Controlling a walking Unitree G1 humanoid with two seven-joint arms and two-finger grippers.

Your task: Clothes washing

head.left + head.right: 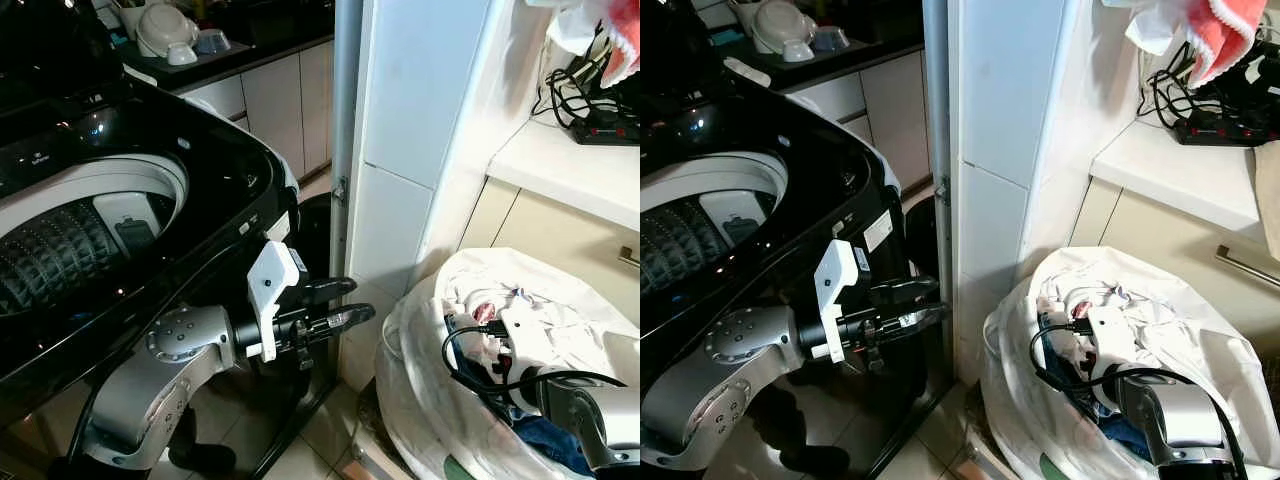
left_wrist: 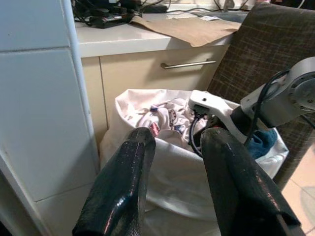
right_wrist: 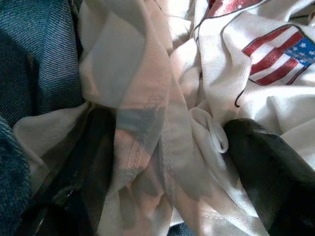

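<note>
Left tool (image 1: 345,303) is seen nearest the camera, held out in front of the washing machine (image 1: 120,210), fingers spread apart with nothing between them; the gap is clear in the left wrist view (image 2: 174,187). It is aimed toward the laundry bag (image 1: 420,400), well apart from it.

Washing machine is at the robot's left, lid up, drum (image 1: 60,250) exposed. A white tiled column (image 1: 400,150) stands between machine and bag.

Laundry bag is white, sits on the floor beside the column, below a cabinet surface (image 1: 570,165). Clothes (image 1: 490,320) are piled inside: white fabric, a piece with a red print, blue denim (image 1: 545,440) lower down.

Right tool (image 3: 197,142) is pushed down into the clothes in the bag. In the right wrist view one black finger (image 3: 266,167) is seen pressed against a white flag-print shirt (image 3: 256,64), thin white fabric bunched over the gap. Whether the tool is closed on the fabric cannot be told.

A power strip (image 1: 600,125) with cables lies on the surface. Dishes (image 1: 170,35) are stacked behind the machine.
</note>
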